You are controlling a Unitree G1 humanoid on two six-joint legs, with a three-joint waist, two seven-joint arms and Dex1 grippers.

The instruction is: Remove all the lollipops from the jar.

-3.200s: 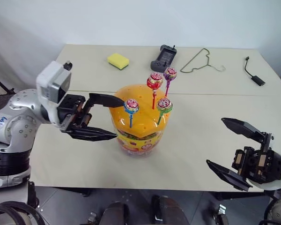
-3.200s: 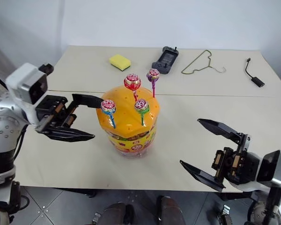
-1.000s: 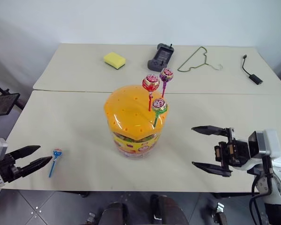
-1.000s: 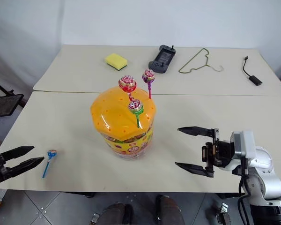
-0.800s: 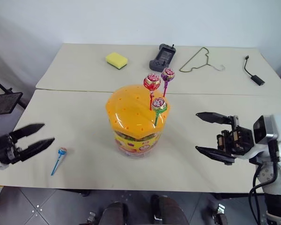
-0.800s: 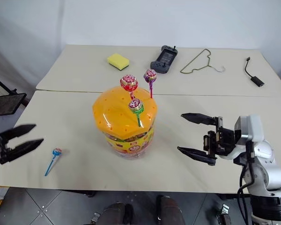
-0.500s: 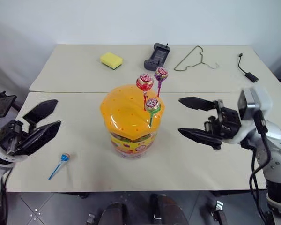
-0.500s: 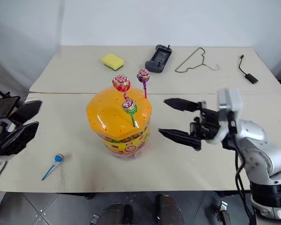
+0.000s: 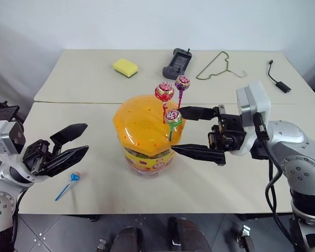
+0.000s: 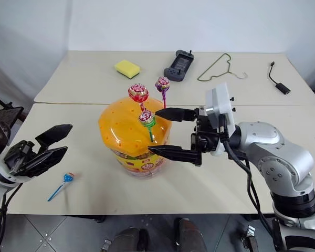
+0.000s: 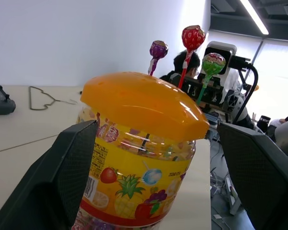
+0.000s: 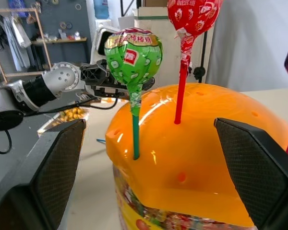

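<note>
Jar: table centre; three lollipops stand in lid holes.
Right claw: wide open, empty, at jar's 3 o'clock, bracketing green lollipop for the next pull.
Blue lollipop: lies on table at 8 o'clock.
Left claw: wide open, empty.

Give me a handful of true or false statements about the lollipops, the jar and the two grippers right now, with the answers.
1. Three lollipops stand in the jar lid. True: the red lollipop, purple lollipop and green lollipop.
2. The blue lollipop is in the lid. False: it lies on the table near the left gripper.
3. The right gripper is open beside the green lollipop. True.
4. The left gripper is shut on a lollipop. False: it is open and empty.
5. The yellow sponge sits on the jar's lid. False: it lies on the table behind the jar.
</note>
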